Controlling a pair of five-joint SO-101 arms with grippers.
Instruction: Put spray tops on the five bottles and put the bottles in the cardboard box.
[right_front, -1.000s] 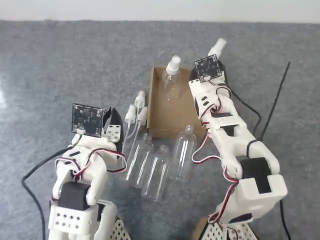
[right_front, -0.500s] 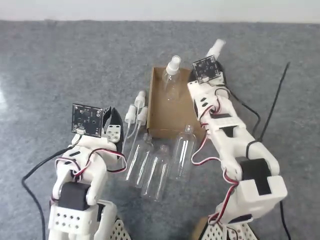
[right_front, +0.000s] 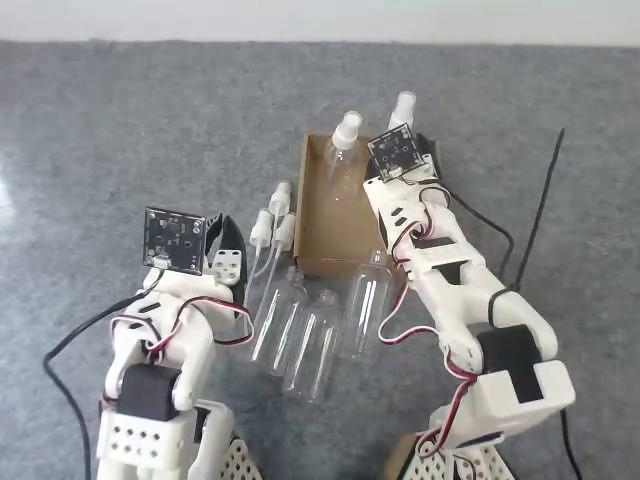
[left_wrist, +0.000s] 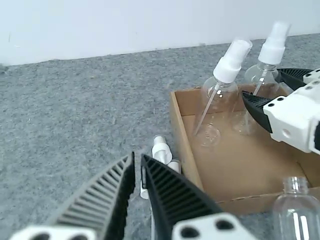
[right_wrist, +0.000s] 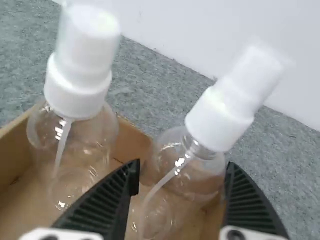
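Carpet (right_front: 120, 120), grey, lies under everything, with the box (right_front: 335, 240) near its middle, open side up.

The right arm (right_front: 450, 290) runs along the box's right side. The right gripper (right_wrist: 179, 172) sits at the box's far right corner. Its jaws are spread to a bottle's width and pressed against the sides of the held bottle (right_wrist: 187, 160), which stands upright with a white spray top on. I cannot tell whether its base rests on the box floor.

The left arm (right_front: 165, 340) stands left of the box and nearer than it. The left gripper (left_wrist: 138, 161) points toward the box's left wall, its jaws all but closed with a thin slit between them, gripping nothing.

A capped bottle (right_front: 345, 160) stands upright inside the box at its far end, just beside the held bottle. Three open bottles (right_front: 315, 345) lie on their sides close together by the box's near wall, necks toward it. Three loose tops (right_front: 270, 225) lie just outside the box's left wall.
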